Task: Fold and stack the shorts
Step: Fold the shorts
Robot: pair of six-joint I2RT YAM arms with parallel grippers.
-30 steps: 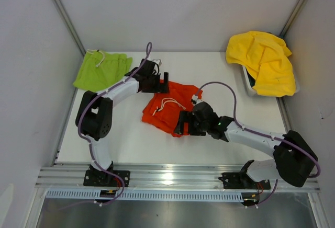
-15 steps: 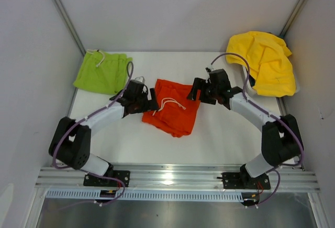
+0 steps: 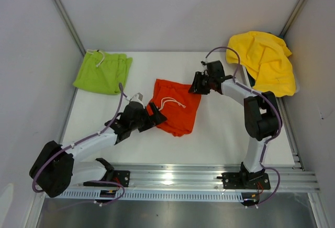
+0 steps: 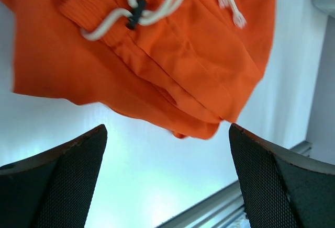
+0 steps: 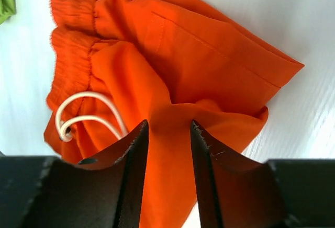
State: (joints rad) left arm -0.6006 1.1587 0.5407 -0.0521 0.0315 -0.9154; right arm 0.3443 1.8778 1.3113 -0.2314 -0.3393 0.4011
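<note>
The left gripper [image 3: 158,116] hovers, jaws wide apart, just short of the near-left hem of the orange-red shorts [image 3: 177,110] mid-table [image 3: 230,131], white surface showing to their right; at their far-right corner the right gripper [image 3: 197,88] straddles a cloth ridge, whether clamped unclear; the lime-green shorts [image 3: 102,72] lie far-left.

A robotics lab test cell: 3 plain white wall panels [image 3: 183,13] enclose a white table [image 3: 225,139]; the left arm [image 3: 94,140] and right arm [image 3: 235,89] are bolted to an aluminium rail [image 3: 172,177] beside a cable duct [image 3: 157,194].
</note>
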